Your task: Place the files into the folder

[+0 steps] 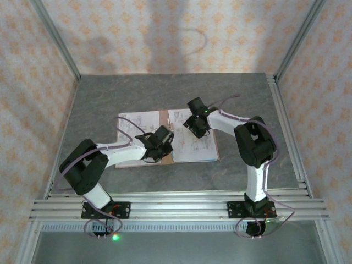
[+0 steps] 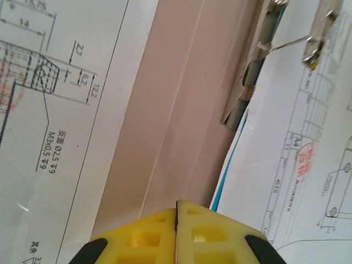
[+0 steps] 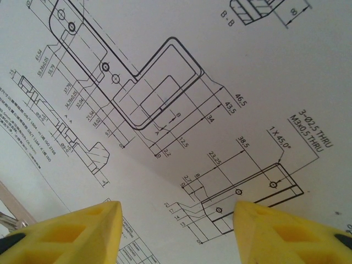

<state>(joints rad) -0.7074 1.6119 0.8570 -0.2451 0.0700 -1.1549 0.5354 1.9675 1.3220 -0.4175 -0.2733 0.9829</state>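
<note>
Surface: the desk (image 1: 242, 99) is a grey, mottled slab, bare toward its far edge and both side edges. Aluminium rails (image 1: 176, 204) run along the near edge, where both arm bases are bolted. A green lamp (image 1: 115, 237) is lit below the left base.

Room: the walls (image 1: 165, 33) on three sides carry cream paper with a repeating orange motif. Aluminium frame posts (image 1: 55, 38) rise from the far corners.

Task items: the folder (image 1: 164, 118) lies open and flat at the middle of the desk, showing as a pinkish-brown strip between two white pages. The files (image 1: 193, 149) lie on it, printed with black line drawings. One page covers the left half and one the right. A teal-blue sheet (image 2: 219, 190) shows as a thin edge under the right page. The metal fastener (image 2: 247, 82) sits on the folder's central strip, beside the right page.

Left gripper (image 2: 176, 220): its yellow fingers are pressed together with nothing seen between them. It is above the central strip. Contact with the folder cannot be judged.

Right gripper (image 3: 176, 234): its fingers stand well apart over the right page, close above the drawing, gripping nothing.
</note>
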